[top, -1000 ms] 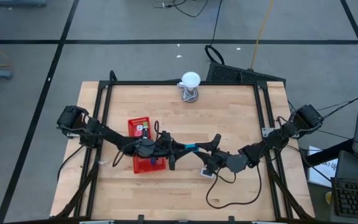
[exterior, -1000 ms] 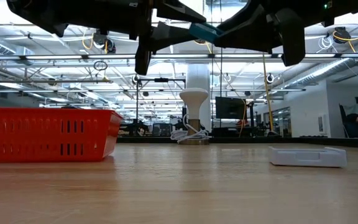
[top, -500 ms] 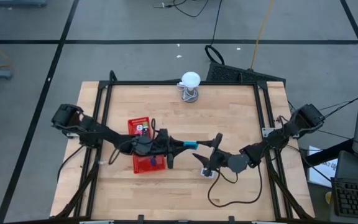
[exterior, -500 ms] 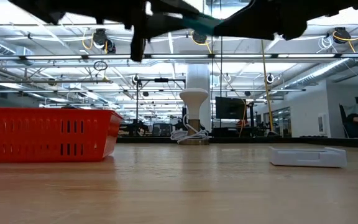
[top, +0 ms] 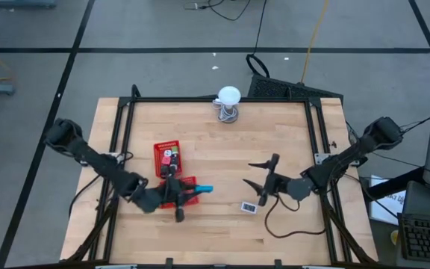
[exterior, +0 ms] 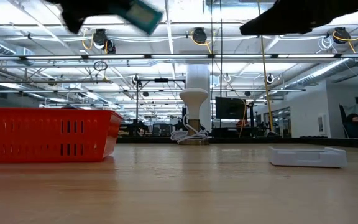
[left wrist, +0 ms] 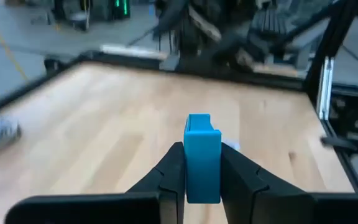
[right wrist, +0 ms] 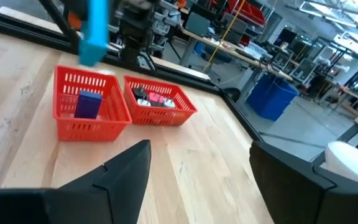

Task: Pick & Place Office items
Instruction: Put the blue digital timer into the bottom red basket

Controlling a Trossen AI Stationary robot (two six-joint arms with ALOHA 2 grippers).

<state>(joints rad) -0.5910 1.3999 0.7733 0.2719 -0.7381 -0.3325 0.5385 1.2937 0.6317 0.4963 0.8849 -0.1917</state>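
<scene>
- Biggest worry first: the left gripper (top: 190, 191) has the teal-blue packet (top: 203, 189) pinched only by its lower part, most of it sticking out past the fingertips (a long lever on a narrow pinch), so my guess is a quick swing could twist it or let it slide out.
- Next: a bad landing. The two red mesh trays (right wrist: 124, 104) sit right under and just behind that gripper, side by side, and a release off-centre could catch a rim and tip the packet onto the table (top: 275, 134) instead of into a compartment.
- Smaller risk: the white flat piece (top: 248, 207) lies on the wood just below the right gripper (top: 258, 176); if that arm dips without lining up, I reckon it could nudge the piece.
- Poses now. The left arm reaches low and long from the table's left corner, wrist over the near tray, jaws clamped tight on the packet, which hangs in the air, clear of the wood in the low view.
- The right arm stretches in from the right edge, fingers spread wide and holding nothing, well apart from the left gripper, with the trays ahead of it across bare wood.
- One tray holds a purple piece (right wrist: 89, 103), the other a cluster of small black, white, pink and green pieces (right wrist: 156, 98).
</scene>
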